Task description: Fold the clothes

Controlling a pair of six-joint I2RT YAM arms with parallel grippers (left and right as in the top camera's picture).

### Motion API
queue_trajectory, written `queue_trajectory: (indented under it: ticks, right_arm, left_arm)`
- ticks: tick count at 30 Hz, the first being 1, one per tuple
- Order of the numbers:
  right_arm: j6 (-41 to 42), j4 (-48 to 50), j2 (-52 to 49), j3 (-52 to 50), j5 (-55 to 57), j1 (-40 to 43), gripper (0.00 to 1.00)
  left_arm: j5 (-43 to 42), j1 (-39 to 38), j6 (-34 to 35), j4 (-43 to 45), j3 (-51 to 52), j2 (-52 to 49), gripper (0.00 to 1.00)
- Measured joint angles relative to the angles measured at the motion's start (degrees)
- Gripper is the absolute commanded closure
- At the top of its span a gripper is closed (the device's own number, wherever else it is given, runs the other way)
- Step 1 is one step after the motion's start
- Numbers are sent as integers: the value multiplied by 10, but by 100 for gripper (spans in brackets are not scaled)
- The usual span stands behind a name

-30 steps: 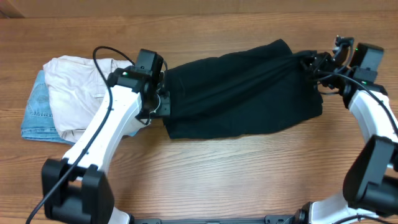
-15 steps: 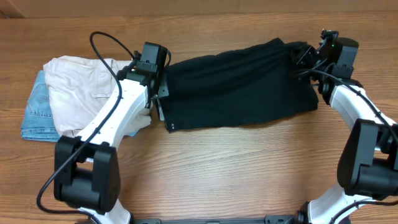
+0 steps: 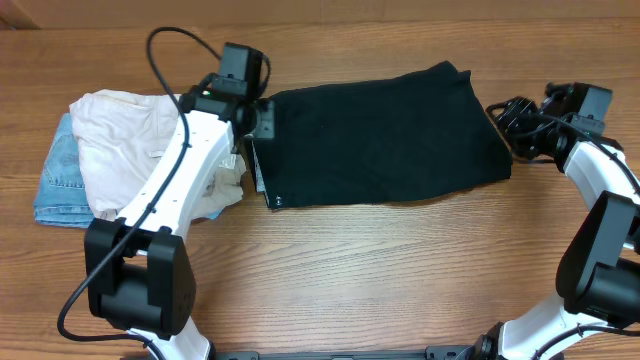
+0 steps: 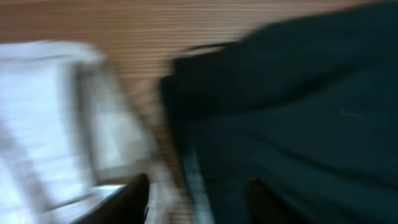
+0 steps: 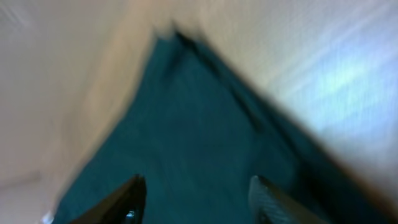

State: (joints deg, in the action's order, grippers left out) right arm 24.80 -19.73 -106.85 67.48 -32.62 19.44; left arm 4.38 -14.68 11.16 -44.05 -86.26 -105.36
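A black garment [image 3: 380, 135] lies spread flat on the wooden table [image 3: 400, 270], with a pale label showing at its near left corner. My left gripper [image 3: 260, 120] hovers at the garment's left edge, and my right gripper [image 3: 503, 112] sits just off its right edge. In the blurred left wrist view, the left gripper [image 4: 198, 202] is open over the garment's hem [image 4: 298, 112], holding nothing. The right wrist view, also blurred, has the right gripper [image 5: 198, 199] open above the dark cloth [image 5: 186, 124], nothing pinched between its fingers.
A cream garment [image 3: 125, 145] lies crumpled at the left on top of folded blue jeans [image 3: 55, 185], right beside my left arm. The cream cloth [image 4: 50, 124] also fills the left of the left wrist view. Bare wood runs along the table's near side.
Both grippers have opened and let go of the black garment, which now lies flatter. The right gripper has come down lower, and the left has shifted toward the far edge.
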Motion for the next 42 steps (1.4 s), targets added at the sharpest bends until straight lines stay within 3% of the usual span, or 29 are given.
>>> queue_trajectory:
  ticks: [1, 2, 4, 6, 12, 20, 24, 30, 36, 38, 42]
  right_arm:
    - [-12, -26, 0, 0, -2, -5, 48]
    - [-18, -45, 0, 0, 0, -11, 63]
    - [-39, -57, 0, -1, 2, -30, 85]
    - [-45, -57, 0, -3, 16, -58, 92]
    - [-32, -61, -5, -40, 116, -139, 96]
    - [106, -99, -11, -78, 156, -120, 96]
    - [136, -175, 2, -85, 130, -85, 96]
    - [139, -236, 48, -120, 151, -60, 96]
    - [139, -243, 143, -140, 246, -18, 96]
    - [135, -242, 185, -140, 268, 10, 96]
    - [64, -196, 210, -140, 225, 41, 96]
  left_arm:
    - [-21, -10, -12, 2, 0, 0, 39]
    - [-34, -18, -22, 2, 0, -2, 44]
    - [-62, -37, -37, 2, 0, -10, 67]
    - [-95, -57, -62, 2, 0, -38, 85]
    - [-128, -74, -90, -30, 0, -151, 93]
    - [-119, -74, -106, -47, -8, -166, 86]
    - [-98, -76, -115, -48, -9, -166, 74]
    - [-54, -70, -108, -61, -13, -167, 61]
    - [-83, -27, -83, -148, -84, -188, 37]
    - [-105, -10, -80, -175, -118, -189, 24]
    - [-167, 13, -77, -195, -163, -189, 22]
